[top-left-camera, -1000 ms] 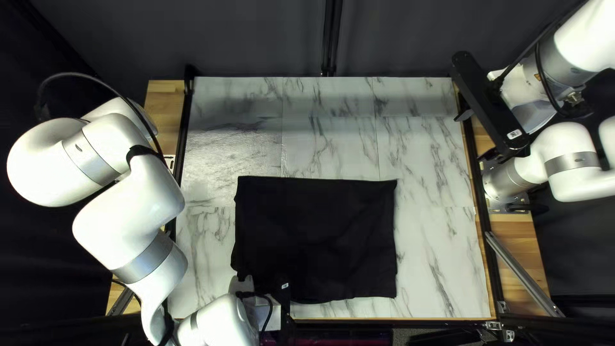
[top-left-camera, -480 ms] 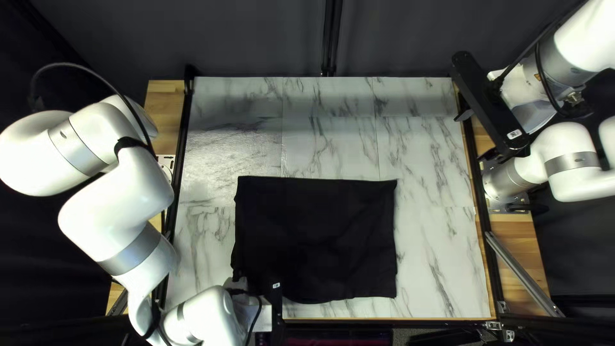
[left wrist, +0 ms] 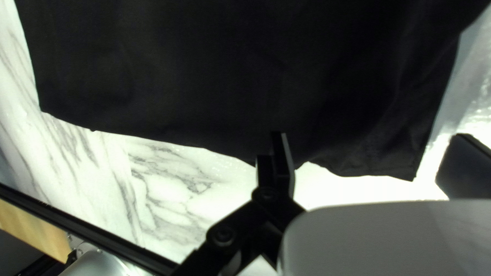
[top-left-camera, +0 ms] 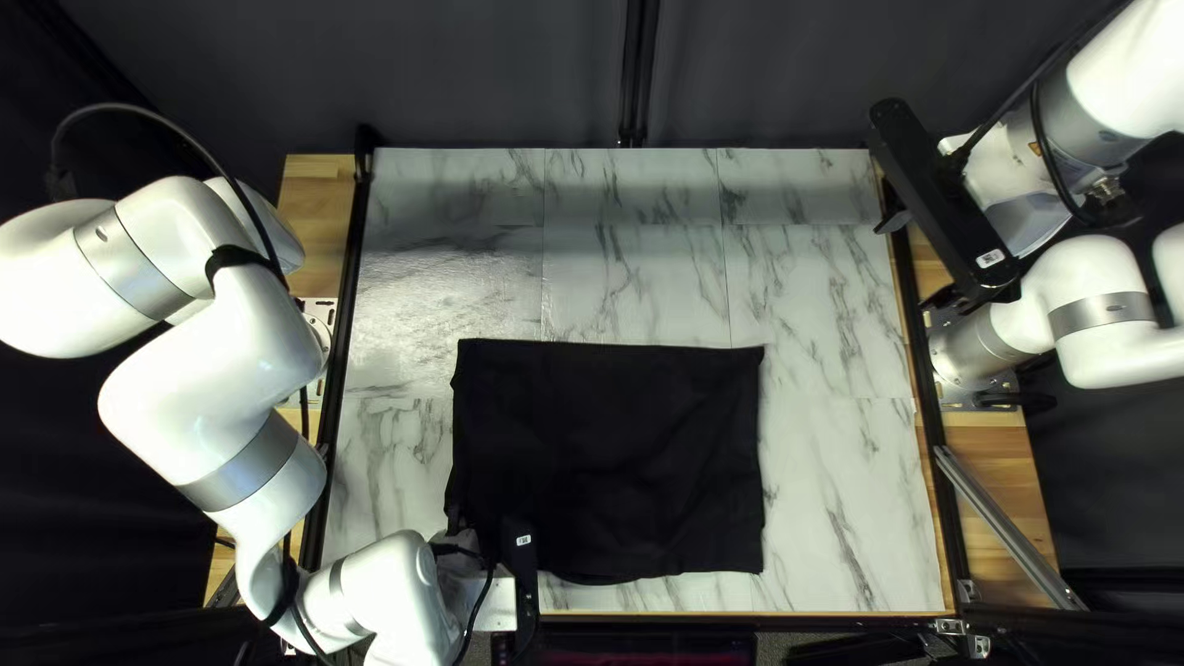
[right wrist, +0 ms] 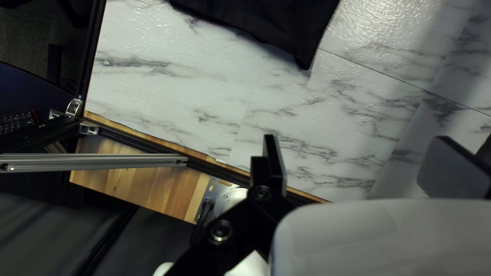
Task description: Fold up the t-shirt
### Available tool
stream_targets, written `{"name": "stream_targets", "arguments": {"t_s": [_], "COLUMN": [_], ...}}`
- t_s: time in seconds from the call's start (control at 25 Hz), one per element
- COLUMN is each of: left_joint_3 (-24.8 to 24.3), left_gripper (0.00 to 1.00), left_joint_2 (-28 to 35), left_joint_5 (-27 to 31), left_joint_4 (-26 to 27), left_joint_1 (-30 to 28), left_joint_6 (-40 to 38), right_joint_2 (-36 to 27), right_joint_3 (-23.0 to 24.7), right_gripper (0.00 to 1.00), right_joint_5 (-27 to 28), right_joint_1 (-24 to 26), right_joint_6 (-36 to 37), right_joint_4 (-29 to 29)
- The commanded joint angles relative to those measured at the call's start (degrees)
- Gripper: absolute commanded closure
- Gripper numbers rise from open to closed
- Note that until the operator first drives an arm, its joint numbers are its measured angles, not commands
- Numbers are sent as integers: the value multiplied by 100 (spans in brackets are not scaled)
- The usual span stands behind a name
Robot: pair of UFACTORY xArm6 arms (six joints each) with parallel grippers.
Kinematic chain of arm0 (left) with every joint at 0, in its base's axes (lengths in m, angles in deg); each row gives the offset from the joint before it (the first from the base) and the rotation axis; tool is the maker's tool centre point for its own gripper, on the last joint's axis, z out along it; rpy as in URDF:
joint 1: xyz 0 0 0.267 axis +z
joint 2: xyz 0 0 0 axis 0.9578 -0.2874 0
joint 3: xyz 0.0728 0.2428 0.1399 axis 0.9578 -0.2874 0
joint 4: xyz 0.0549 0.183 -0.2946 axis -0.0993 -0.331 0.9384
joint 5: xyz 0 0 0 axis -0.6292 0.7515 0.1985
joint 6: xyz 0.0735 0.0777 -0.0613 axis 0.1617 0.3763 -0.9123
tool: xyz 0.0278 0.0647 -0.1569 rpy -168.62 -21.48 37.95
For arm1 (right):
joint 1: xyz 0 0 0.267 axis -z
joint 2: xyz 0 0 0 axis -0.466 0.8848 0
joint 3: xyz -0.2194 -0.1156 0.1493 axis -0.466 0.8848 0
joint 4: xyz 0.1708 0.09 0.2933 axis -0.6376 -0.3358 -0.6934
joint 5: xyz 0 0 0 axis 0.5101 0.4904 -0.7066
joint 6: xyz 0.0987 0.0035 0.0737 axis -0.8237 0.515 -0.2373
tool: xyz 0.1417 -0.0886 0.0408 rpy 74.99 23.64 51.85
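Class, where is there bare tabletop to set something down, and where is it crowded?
Bare white marbled tabletop lies between the black cloth shirt and dark curtain, and between the shirt and white right arm. The white left arm crowds the shirt's near left corner.

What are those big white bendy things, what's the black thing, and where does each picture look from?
The white things are my left arm and right arm. I'm a robot! One picture looks down from above the table. The other two look out from my wrists, one along each gripper. A black T-shirt lies on the table. My left gripper and right gripper, which pinch like hands, are both open, so they hold nothing.
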Motion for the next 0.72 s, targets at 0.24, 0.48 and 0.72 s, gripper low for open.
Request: {"name": "stream_targets", "arguments": {"t_s": [0.24,0.48,0.72], "left_joint_3": [-133,-213,-452], "left_gripper": [0,0,0], "left_joint_2": [87,72,142], "left_joint_5": [-97,-273,-509], "left_joint_4": [-199,-337,-480], "left_joint_1": [18,86,100], "left_joint_6": [-163,-230,-408], "right_joint_2": [0,0,0], "right_joint_3": [0,0,0], "right_gripper": [0,0,0], "right_joint_5": [0,0,0], "right_joint_1": [0,0,0], "right_joint_6": [0,0,0], "right_joint_4": [0,0,0]}}
